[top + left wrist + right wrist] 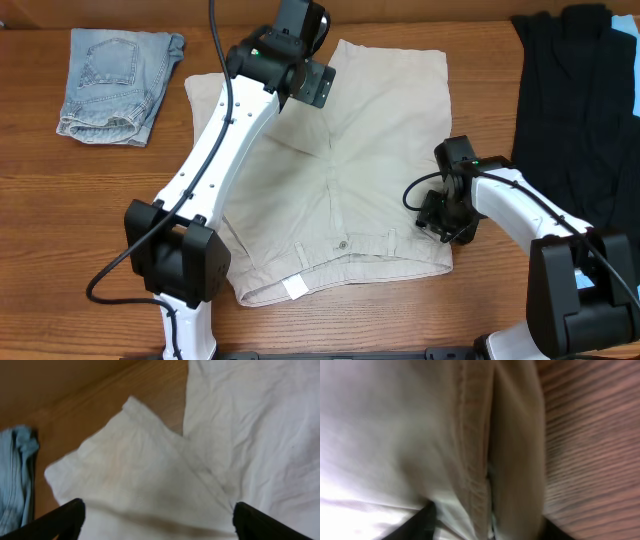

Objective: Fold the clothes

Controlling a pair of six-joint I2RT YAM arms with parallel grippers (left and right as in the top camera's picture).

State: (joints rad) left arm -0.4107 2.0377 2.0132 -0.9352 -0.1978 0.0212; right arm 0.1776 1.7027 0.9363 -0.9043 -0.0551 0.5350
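Note:
The pale beige shorts [350, 190] lie spread flat in the middle of the table, waistband and small white label [296, 289] toward the front, legs toward the back. My left gripper [308, 60] hovers over the left leg near the crotch. Its jaws [157, 520] are open wide and empty, with beige cloth [150, 470] below them. My right gripper [447, 215] is low at the shorts' right edge near the waistband. In the right wrist view its open jaws [485, 527] straddle the stitched side seam [475, 450].
Folded light-blue denim shorts [118, 80] lie at the back left, also at the left edge of the left wrist view [15, 485]. Black garments [575, 100] cover the back right corner. Bare wood table [60, 220] shows on the left and front.

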